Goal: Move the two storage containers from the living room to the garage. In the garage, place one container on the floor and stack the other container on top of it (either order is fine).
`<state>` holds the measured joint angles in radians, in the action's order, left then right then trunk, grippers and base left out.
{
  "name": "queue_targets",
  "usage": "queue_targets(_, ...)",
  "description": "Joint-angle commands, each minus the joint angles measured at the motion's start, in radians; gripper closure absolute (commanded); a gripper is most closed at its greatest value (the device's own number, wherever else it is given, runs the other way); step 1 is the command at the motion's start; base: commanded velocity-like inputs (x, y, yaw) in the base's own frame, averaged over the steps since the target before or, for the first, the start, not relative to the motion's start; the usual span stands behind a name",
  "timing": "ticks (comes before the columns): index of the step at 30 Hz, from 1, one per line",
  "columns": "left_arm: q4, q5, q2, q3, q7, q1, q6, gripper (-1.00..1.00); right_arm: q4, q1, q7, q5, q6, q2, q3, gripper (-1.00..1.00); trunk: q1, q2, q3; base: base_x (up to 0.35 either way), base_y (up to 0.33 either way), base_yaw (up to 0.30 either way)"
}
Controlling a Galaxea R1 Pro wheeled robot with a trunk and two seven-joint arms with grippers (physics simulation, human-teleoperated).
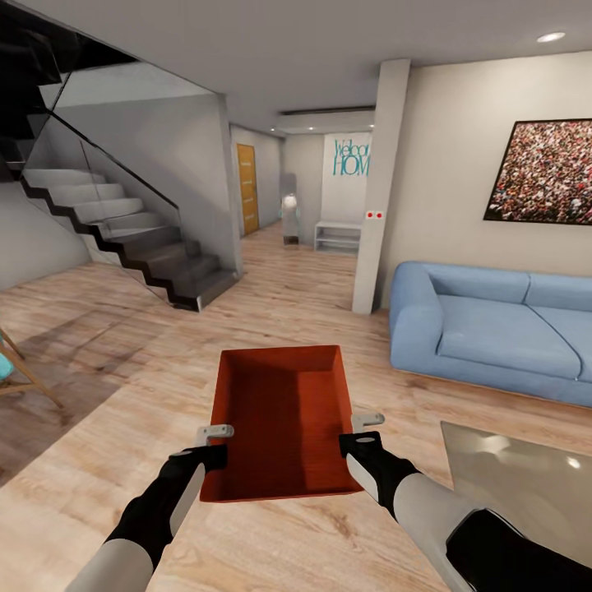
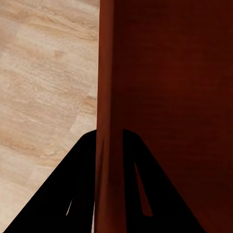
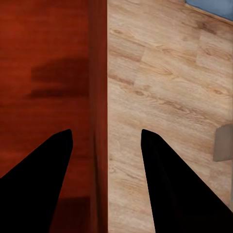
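Container [image 1: 284, 419], long axis apparently forward

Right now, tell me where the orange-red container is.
Head view, centre foreground: the container sits between both grippers above the wood floor, left of the blue sofa.

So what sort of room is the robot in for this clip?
A home living room, most likely: a blue sofa under a framed wall picture, light wood plank floor, and an open staircase beside a hallway. An orange-red storage container is carried between both arms.
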<state>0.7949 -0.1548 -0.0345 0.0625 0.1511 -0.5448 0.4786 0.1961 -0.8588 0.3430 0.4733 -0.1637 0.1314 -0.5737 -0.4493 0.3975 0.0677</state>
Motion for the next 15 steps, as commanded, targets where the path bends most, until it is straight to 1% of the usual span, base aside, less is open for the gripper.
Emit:
queue_targets(1, 0.004, 0.034, 0.001, -0.001, 0.015, -0.001, -0.022, 1.00, 0.000, 0.000, -0.013, 0.039, -0.005, -0.001, -0.035, 1.00, -0.001, 0.003, 0.002, 0.021, 0.000, 0.000)
queue_targets(15, 0.006, 0.035, 0.001, -0.001, 0.014, -0.001, -0.022, 1.00, 0.000, 0.000, -0.013, 0.039, -0.005, -0.001, -0.035, 1.00, -0.001, 0.003, 0.002, 0.002, 0.000, 0.000)
